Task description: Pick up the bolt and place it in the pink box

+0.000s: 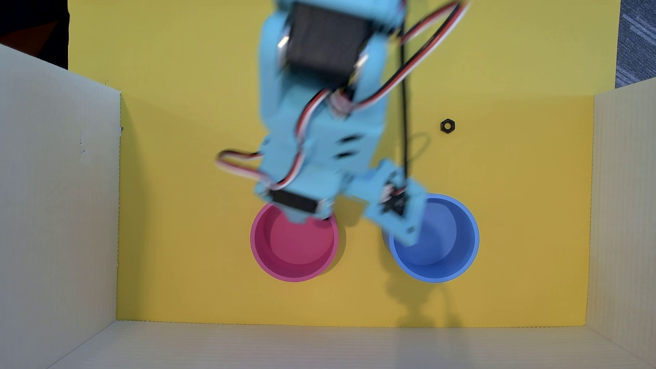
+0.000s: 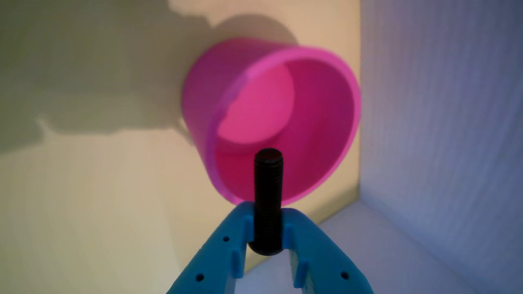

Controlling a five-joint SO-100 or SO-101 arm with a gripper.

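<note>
In the wrist view my blue gripper (image 2: 267, 222) is shut on the black bolt (image 2: 268, 183), gripping its threaded shaft near the head, with the shaft pointing toward the pink box (image 2: 322, 122). The pink box is empty inside. In the overhead view the pink box (image 1: 294, 262) stands on the yellow floor, and the blurred blue arm (image 1: 312, 149) hangs over its upper rim. The bolt and the fingertips are hidden under the arm there.
A blue round container (image 1: 443, 255) stands to the right of the pink box in the overhead view. A small black hexagonal nut (image 1: 447, 126) lies at the upper right. Pale cardboard walls (image 1: 56, 213) enclose the yellow floor (image 1: 177, 213) on three sides.
</note>
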